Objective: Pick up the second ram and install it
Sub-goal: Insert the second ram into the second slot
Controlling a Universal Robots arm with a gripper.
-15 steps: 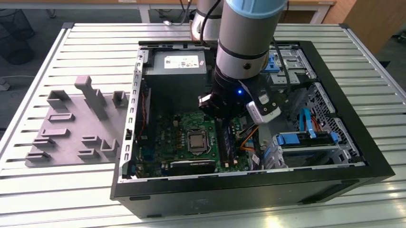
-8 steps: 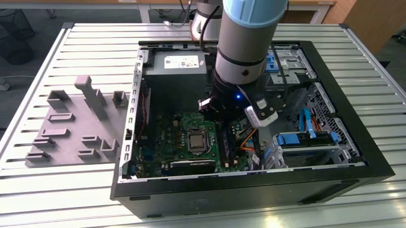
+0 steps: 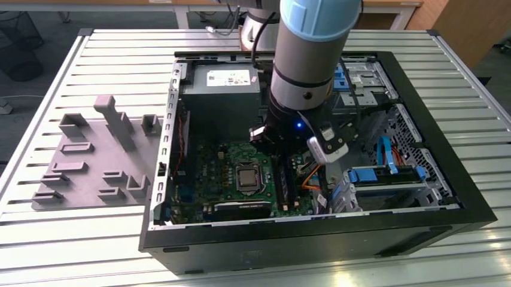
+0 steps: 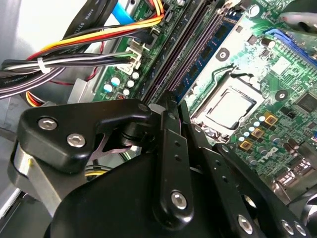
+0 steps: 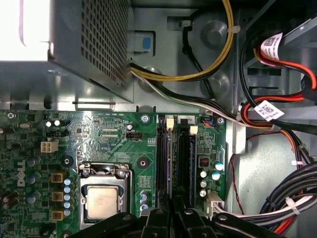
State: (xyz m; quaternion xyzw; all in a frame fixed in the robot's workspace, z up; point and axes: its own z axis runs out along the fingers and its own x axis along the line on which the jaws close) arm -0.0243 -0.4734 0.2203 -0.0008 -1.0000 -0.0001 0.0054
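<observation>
Fingers [image 5: 171, 218] straddle the second ram [image 5: 170, 163] — seated among the slots [image 5: 184, 163].

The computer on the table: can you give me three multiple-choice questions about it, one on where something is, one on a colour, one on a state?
1. Relative to the case, the grey rack lies: A) inside it; B) at the exterior view's left of it; C) on top of it.
2. The main circuit board is: A) red; B) white; C) green.
3. The case is: A) open; B) closed; C) wrapped.

Answers: 1 B, the rack sits outside the case wall. 2 C, the board shows green in the first wrist view. 3 A, its insides lie exposed.
</observation>
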